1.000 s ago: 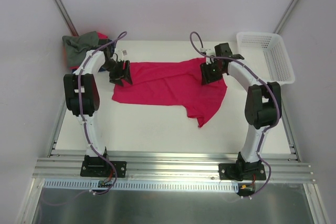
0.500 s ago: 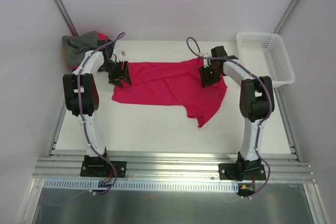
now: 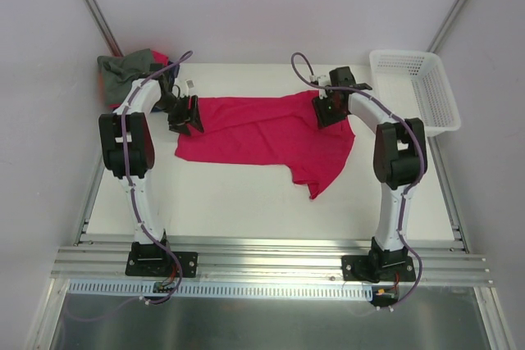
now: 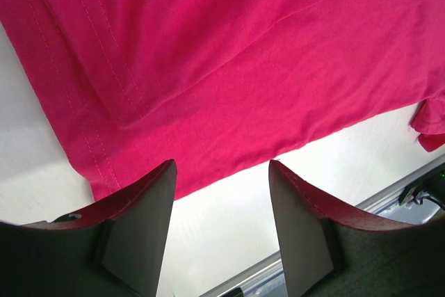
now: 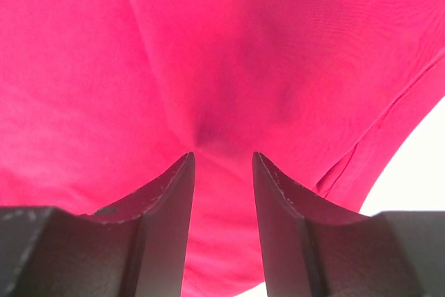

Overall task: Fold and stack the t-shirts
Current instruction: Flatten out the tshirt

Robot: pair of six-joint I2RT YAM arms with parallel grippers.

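Note:
A crimson-red t-shirt lies spread across the middle of the table, one part trailing toward the near right. My left gripper hovers at its left edge. In the left wrist view it is open, with the shirt's hem and bare table between the fingers. My right gripper sits low over the shirt's upper right part. In the right wrist view it is open, with a pucker in the red cloth just ahead of its tips. A grey-green t-shirt lies bunched at the back left corner.
A white lattice basket stands at the back right corner of the table. Grey walls enclose the back and sides. A metal rail runs along the near edge by the arm bases.
The right arm's elbow has swung left and its gripper has shifted slightly toward the back over the shirt, jaws narrowing a little. The left gripper has edged slightly left.

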